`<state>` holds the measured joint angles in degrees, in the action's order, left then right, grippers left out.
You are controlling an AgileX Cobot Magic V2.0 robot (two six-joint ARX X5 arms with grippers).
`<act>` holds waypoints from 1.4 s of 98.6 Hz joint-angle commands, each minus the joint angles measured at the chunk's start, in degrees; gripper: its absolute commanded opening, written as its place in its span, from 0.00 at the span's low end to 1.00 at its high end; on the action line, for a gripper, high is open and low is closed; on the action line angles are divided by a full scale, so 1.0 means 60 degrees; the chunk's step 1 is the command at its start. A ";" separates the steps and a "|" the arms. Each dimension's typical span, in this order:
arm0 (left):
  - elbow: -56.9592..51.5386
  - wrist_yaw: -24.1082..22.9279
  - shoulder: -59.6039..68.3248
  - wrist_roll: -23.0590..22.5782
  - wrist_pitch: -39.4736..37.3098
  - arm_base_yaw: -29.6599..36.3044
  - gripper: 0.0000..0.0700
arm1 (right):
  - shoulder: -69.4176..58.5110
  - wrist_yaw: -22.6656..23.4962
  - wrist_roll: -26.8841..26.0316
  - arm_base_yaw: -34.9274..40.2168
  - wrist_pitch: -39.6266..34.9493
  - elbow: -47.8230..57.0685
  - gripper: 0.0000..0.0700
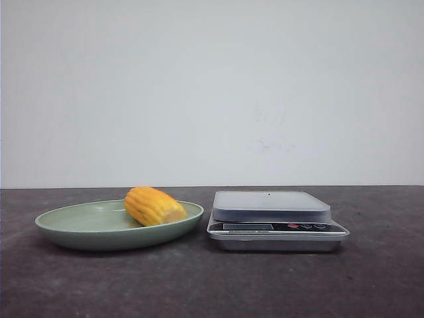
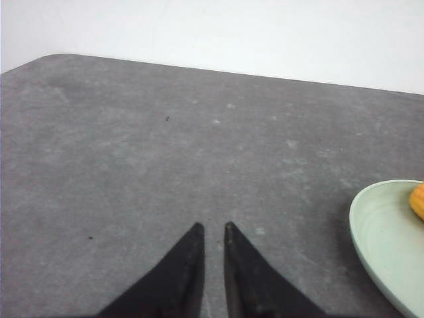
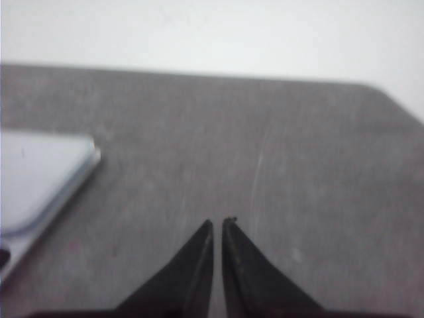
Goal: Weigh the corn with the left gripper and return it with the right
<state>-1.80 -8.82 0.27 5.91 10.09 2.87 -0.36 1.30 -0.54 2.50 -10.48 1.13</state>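
The corn, a stubby yellow-orange cob piece, lies in a pale green plate on the left of the dark table. A sliver of the corn and the plate's rim show in the left wrist view. A silver kitchen scale stands right of the plate; its corner shows in the right wrist view. My left gripper is open and empty over bare table, apart from the plate. My right gripper is shut and empty, beside the scale. Neither gripper shows in the front view.
The dark grey table ends at a white wall behind. The table's rounded far corners show in both wrist views.
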 commanded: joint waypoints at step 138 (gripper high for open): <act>0.0157 0.0000 -0.0015 -0.0080 0.0069 -0.0011 0.02 | 0.0022 -0.0033 -0.0091 0.0007 0.0273 -0.0066 0.02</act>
<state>-1.80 -8.82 0.27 5.91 10.09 2.87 -0.30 1.28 -0.69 2.50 -9.58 0.97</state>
